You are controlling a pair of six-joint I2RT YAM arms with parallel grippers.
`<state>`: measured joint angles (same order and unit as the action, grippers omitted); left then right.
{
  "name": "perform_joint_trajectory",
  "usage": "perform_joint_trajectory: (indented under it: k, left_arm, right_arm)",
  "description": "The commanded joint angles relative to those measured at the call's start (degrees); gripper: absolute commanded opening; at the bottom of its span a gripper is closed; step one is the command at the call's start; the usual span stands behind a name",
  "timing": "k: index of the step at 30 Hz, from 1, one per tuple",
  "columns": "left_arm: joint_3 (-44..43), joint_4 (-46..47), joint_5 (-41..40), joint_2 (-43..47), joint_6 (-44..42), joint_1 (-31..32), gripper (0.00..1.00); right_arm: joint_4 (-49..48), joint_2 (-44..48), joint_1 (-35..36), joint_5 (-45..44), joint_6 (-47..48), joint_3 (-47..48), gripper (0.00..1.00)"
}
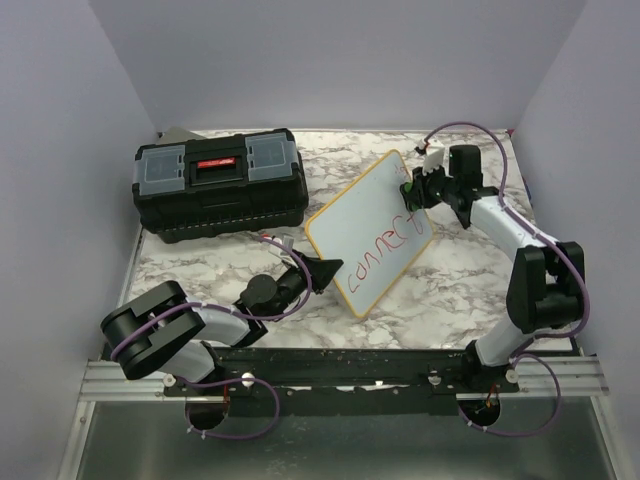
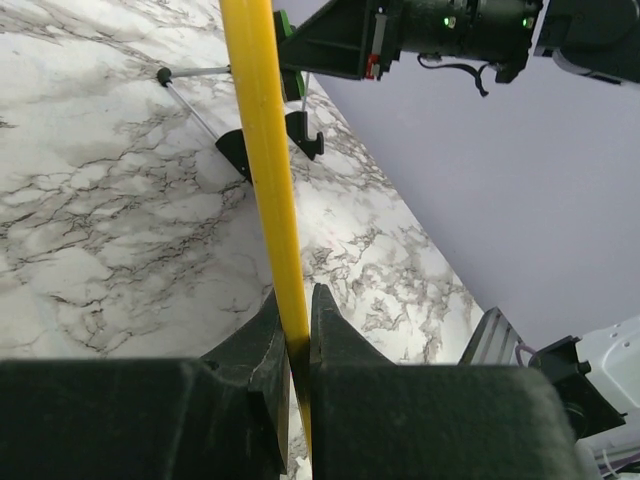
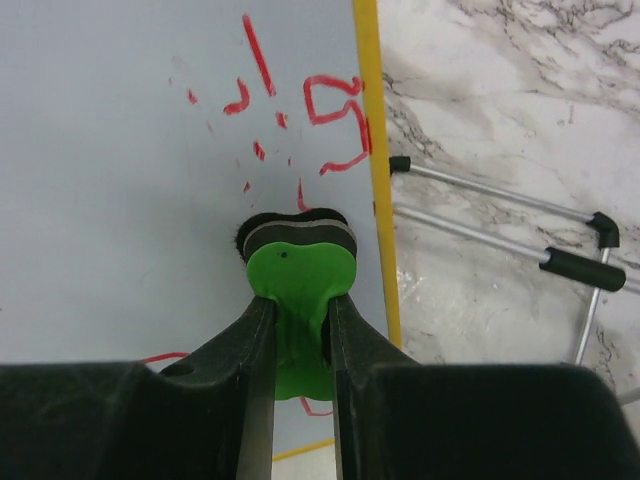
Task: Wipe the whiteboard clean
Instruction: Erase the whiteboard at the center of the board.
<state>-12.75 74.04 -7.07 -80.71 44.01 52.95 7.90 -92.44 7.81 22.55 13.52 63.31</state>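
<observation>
- Tabletop (image 1: 470, 290): marbled; carries the toolbox (image 1: 220, 185) at its far-left corner, close beside the whiteboard.
- Whiteboard (image 1: 365, 215): sits right of the tabletop's centre, between the two arms. It is tilted up on a wire stand (image 3: 500, 215), likely so its face meets the eraser.
- Left gripper (image 1: 325, 270): jaws closed narrow on the board's yellow frame (image 2: 262, 150) at its near-left edge. The frame runs straight up out of the jaw gap. Judged to be a brace so the board does not slide under wiping pressure.
- Right gripper (image 3: 300, 300): jaws clamped on the green eraser (image 3: 298, 265). The dark felt faces the board near its far-right edge, just inside the frame; contact looks likely.
- Red writing (image 1: 385, 250): a line of it is unwiped, and smeared fragments lie just beyond the felt. Erasing looks only partly done.
</observation>
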Motion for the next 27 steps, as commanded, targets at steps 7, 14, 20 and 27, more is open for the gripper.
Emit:
perform_joint_trajectory:
  k: [7,14,20,27]
  left_arm:
    - [-0.86,3.83,10.61,0.50,-4.61,1.46,0.00]
    - [0.45,4.00,10.22,1.43,-5.16,1.40,0.00]
    - [-0.38,4.18,11.07,0.65,-5.10,1.34,0.00]
    - [-0.40,4.03,11.41,0.28,-4.62,1.36,0.00]
  right_arm:
    - [5.81,-8.28,1.06,2.98,-3.56,14.47,0.01]
    - [5.08,-4.61,0.64,-1.22,1.44,2.62,0.01]
    - [4.85,-1.43,0.53,1.99,3.16,-1.88,0.01]
    - [5.28,-5.29,0.60,6.13,-0.57,9.60,0.01]
